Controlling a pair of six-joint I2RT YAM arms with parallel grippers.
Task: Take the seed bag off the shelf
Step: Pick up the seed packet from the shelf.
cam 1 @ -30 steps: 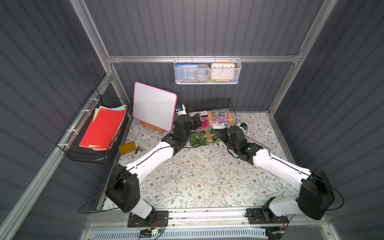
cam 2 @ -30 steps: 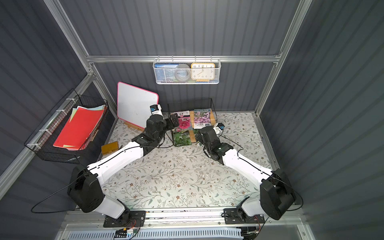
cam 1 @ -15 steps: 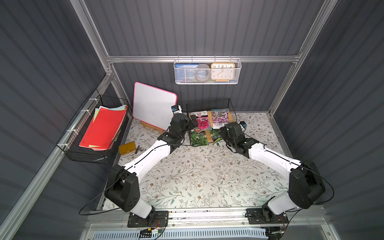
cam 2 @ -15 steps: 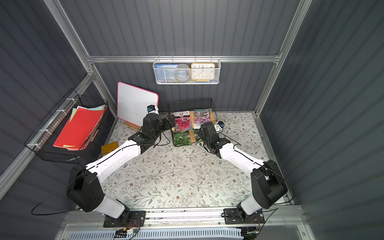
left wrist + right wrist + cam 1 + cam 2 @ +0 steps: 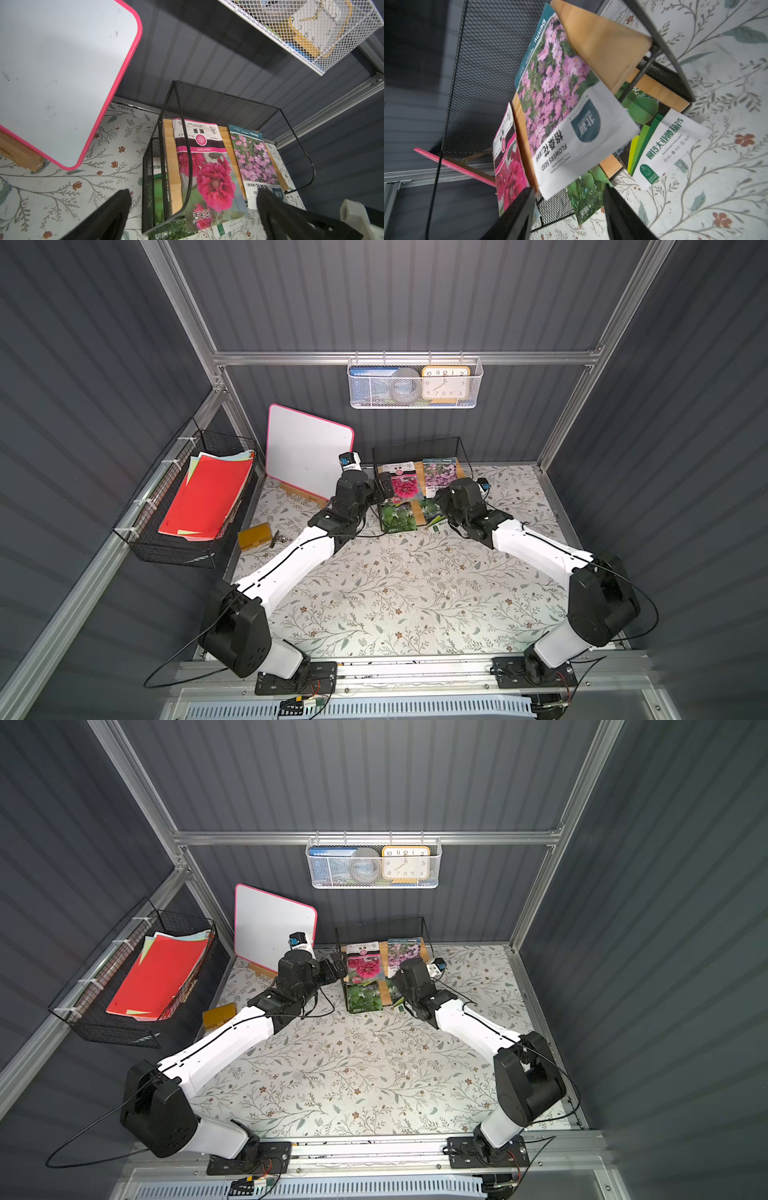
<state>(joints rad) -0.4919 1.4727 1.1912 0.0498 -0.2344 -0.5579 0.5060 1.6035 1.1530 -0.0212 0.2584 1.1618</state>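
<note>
The shelf (image 5: 417, 469) is a black wire rack with two wooden boards against the back wall. On its top board lie a red-flower seed bag (image 5: 402, 486) and a purple-flower seed bag (image 5: 439, 472); green seed bags (image 5: 398, 517) sit on the lower board. My right gripper (image 5: 569, 190) is open at the shelf's front right, and the white lower corner of the purple-flower bag (image 5: 577, 133) hangs between its fingertips, ungripped. My left gripper (image 5: 194, 196) is wide open at the shelf's front left, facing the red-flower bag (image 5: 209, 178) without touching it.
A pink-rimmed whiteboard (image 5: 307, 452) leans on the back wall left of the shelf. A white mesh basket (image 5: 415, 385) with a clock hangs above. A black wire basket (image 5: 195, 506) of red papers hangs on the left wall. A yellow block (image 5: 254, 536) lies on the floral table.
My right gripper has moved in towards the shelf's front right and its jaws have narrowed. The left arm has shifted only slightly and its gripper stays wide open.
</note>
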